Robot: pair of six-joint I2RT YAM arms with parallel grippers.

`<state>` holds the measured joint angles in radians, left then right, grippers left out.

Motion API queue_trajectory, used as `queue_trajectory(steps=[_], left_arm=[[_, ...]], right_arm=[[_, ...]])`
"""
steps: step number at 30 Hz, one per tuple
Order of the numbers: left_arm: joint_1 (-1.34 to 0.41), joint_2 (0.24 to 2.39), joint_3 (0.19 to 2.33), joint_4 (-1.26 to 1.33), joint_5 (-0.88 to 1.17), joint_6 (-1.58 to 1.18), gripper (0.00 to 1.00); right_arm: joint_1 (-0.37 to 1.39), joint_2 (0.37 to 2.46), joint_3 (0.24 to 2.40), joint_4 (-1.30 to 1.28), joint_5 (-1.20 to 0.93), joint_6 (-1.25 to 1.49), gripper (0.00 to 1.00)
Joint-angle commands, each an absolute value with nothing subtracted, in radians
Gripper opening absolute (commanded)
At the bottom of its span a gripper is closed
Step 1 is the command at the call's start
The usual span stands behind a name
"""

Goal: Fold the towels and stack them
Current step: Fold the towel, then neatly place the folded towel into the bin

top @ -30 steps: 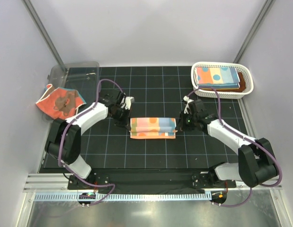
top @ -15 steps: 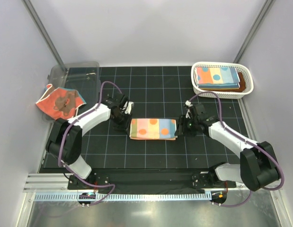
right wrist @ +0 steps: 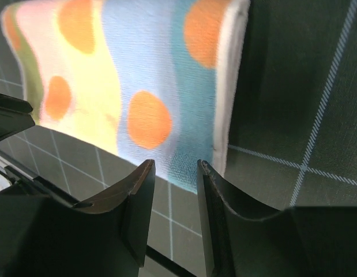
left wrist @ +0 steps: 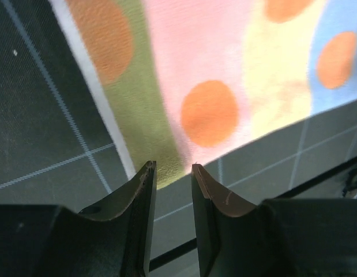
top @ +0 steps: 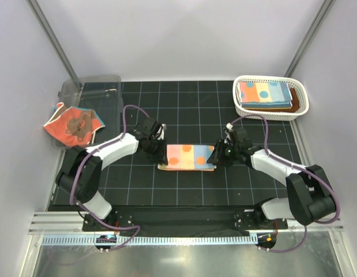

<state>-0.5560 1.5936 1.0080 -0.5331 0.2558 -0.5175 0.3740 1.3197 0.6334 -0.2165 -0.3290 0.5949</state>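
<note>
I've got the folded polka-dot towel (top: 186, 157) flat on the table (top: 138, 187); my left gripper (left wrist: 172, 167) sits at its 9 o'clock, right gripper (right wrist: 175, 164) at 3 o'clock, both loose, holding nothing.

1. The polka-dotted towel (top: 186, 157) lay folded into a long, flat rectangle near the middle of the black grid mat (top: 184, 109), its long side running left to right. Its bands of pink, yellow, green and light blue carried orange dots, and a white hem ran along each short end.
2. The coral-red towel (top: 71, 124) lay unfolded and rumpled at the far left, its brown bear facing up. It was draped at the near end of the clear bin (top: 100, 86), partly past the mat's edge.
3. In the white basket (top: 265, 115) at the far right, a second dotted towel (top: 262, 92), orange and light blue, lay folded flat on top of a stack.
4. A rust-brown towel (top: 284, 106) showed beneath it along the stack's near edge.
</note>
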Motion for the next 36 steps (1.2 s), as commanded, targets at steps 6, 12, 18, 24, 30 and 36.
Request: queue_trajectory(steps=[6, 12, 18, 24, 30, 36], left_arm=[[-0.551, 1.647, 1.006, -0.518, 0.195, -0.545, 0.35], [-0.549, 1.635, 1.086, -0.610, 0.126, -0.519, 0.38], [-0.551, 1.644, 1.105, -0.600, 0.228, -0.523, 0.38], [-0.538, 1.684, 1.060, -0.563, 0.218, -0.563, 0.38], [-0.505, 1.695, 0.997, -0.519, 0.215, -0.617, 0.38], [-0.499, 1.697, 0.962, -0.485, 0.218, -0.678, 0.38]], right_arm=[[0.380, 1.322, 0.609, -0.149, -0.324, 0.629, 0.45], [0.380, 1.259, 0.664, -0.245, -0.268, 0.562, 0.64], [0.380, 1.396, 0.690, -0.200, -0.250, 0.538, 0.75], [0.382, 1.474, 0.675, -0.062, -0.297, 0.572, 0.73], [0.403, 1.485, 0.618, -0.006, -0.304, 0.587, 0.59], [0.405, 1.471, 0.603, -0.006, -0.270, 0.578, 0.26]])
